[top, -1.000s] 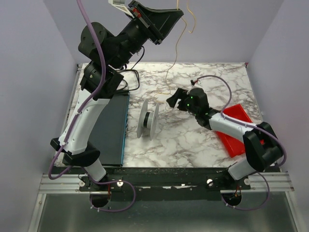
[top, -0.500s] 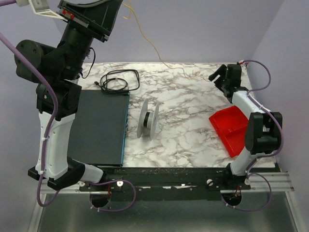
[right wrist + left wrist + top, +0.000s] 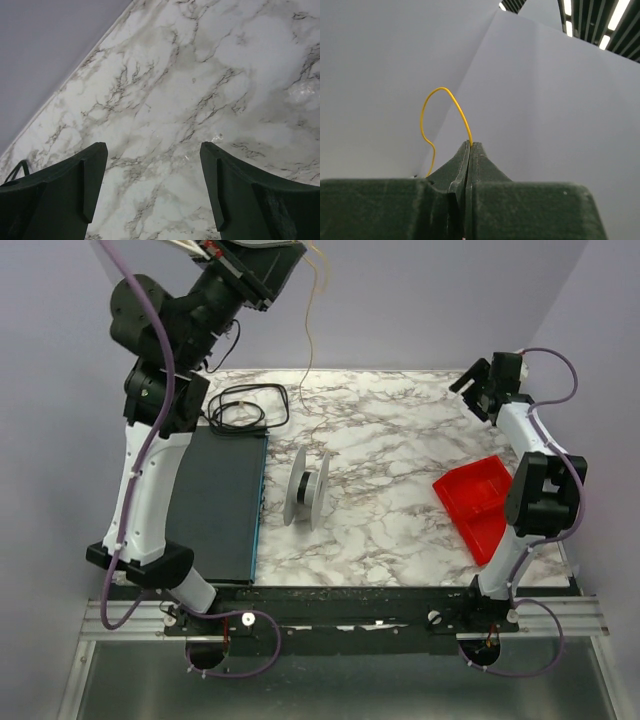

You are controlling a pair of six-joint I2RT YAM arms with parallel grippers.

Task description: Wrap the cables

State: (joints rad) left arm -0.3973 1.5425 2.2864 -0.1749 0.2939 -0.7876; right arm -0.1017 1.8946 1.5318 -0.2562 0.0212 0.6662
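Note:
A very thin pale yellow wire (image 3: 306, 335) hangs from my raised left gripper (image 3: 312, 248) down to the marble table near the back. In the left wrist view the gripper (image 3: 470, 145) is shut on the wire (image 3: 445, 92), which loops above the fingertips against the grey wall. A grey spool (image 3: 307, 489) stands on edge mid-table. My right gripper (image 3: 470, 386) is open and empty at the far right back corner. In the right wrist view the gripper (image 3: 152, 150) shows only bare marble between its fingers.
A thicker black looped cord (image 3: 243, 406) lies at the back left. A dark flat mat (image 3: 205, 505) covers the left side of the table. A red tray (image 3: 478, 498) sits at the right. Grey walls enclose three sides.
My left arm swung right from the far upper left, carrying the wire, which now hangs more vertically. My right gripper moved slightly further into the back right corner.

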